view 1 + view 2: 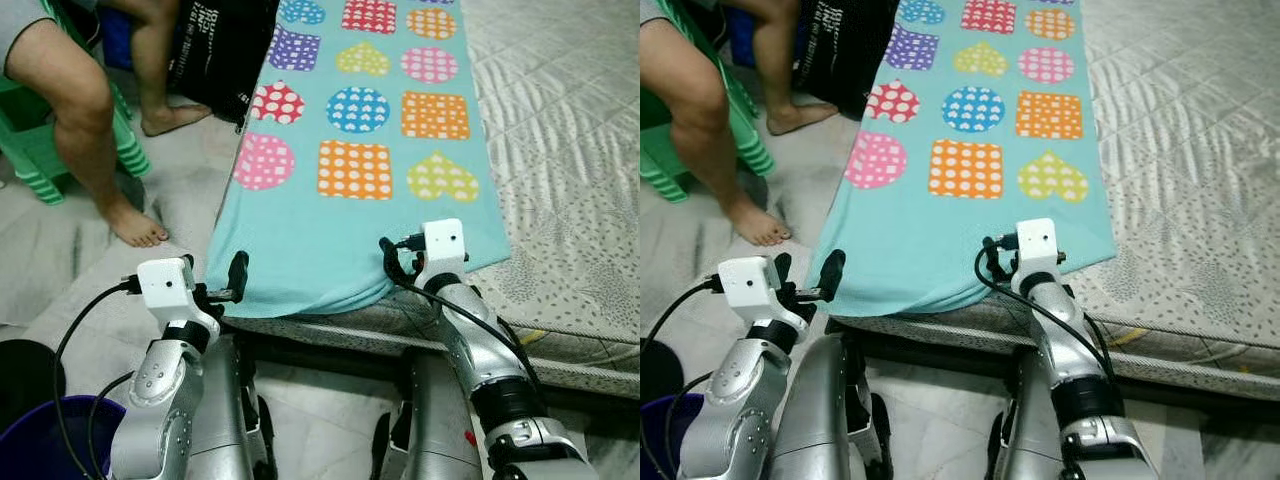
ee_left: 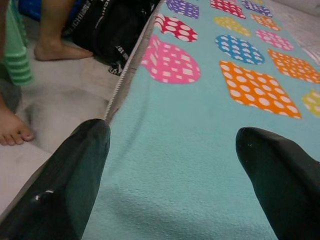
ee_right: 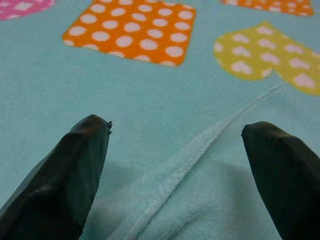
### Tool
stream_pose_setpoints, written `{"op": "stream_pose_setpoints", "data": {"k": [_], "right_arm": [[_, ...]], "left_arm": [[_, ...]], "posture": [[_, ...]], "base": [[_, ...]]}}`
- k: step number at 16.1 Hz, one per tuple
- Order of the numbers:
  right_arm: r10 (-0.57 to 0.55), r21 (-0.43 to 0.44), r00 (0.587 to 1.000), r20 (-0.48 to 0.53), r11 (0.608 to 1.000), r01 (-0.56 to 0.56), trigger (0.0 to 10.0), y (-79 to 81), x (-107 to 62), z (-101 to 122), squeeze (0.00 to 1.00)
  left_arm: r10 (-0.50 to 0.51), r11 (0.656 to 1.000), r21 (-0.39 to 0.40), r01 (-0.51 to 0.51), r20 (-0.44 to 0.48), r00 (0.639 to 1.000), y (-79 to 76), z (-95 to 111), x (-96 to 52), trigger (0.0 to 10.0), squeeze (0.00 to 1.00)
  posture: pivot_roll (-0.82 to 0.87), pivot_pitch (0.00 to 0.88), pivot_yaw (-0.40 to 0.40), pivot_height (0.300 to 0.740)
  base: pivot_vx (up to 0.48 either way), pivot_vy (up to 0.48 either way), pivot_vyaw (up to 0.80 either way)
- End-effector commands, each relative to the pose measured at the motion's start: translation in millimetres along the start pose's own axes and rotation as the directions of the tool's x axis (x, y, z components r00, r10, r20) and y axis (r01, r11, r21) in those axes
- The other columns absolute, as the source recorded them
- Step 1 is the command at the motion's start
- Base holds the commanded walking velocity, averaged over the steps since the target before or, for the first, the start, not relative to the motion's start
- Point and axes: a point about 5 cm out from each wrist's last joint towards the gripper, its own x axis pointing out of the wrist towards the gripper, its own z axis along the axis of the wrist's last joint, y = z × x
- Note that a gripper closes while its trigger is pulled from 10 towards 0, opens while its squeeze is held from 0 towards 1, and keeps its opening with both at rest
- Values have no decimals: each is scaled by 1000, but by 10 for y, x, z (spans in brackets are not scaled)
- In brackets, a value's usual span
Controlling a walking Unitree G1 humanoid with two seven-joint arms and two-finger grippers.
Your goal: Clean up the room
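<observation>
Reaching fwd, left end effector [image 2: 170, 145] & right end effector [image 3: 175, 130] spread wide over blanket [image 1: 340, 250] edge.

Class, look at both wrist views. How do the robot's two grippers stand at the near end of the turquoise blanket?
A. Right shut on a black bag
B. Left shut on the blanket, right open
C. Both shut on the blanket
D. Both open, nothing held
D. In each wrist view the black fingers of the left gripper and right gripper stand wide apart over the turquoise blanket, holding nothing.
</observation>
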Motion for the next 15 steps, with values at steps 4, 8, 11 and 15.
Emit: {"op": "stream_pose_setpoints", "data": {"k": [4, 8, 11, 15], "right_arm": [[-33, -10, 998, -47, 999, 33, 10000, 153, 107, -4, 0], [-99, -103, 983, -156, 991, 84, 7098, 175, 150, -155, 0], [-172, -104, 966, -194, 983, 154, 8157, 63, 180, -173, 0], [-182, -107, 964, -191, 981, 164, 0, 30, 160, -209, 0]], "left_arm": [[-14, 1000, 24, 14, -21, 1000, -2, -23, 0, 10000, 0], [-10, 1000, 29, 10, -19, 1000, -11, -17, -20, 10000, 0], [-3, 999, 32, 4, -17, 1000, 0, -1, -37, 10000, 0], [0, 999, 33, 0, -21, 1000, -4, -9, -52, 10000, 0]], "posture": [[96, 274, -1, 544], [102, 281, -4, 544], [118, 291, -9, 544], [110, 298, -11, 544]], "base": [[0, 0, 0], [0, 0, 0], [0, 0, 0], [0, 0, 0]]}}
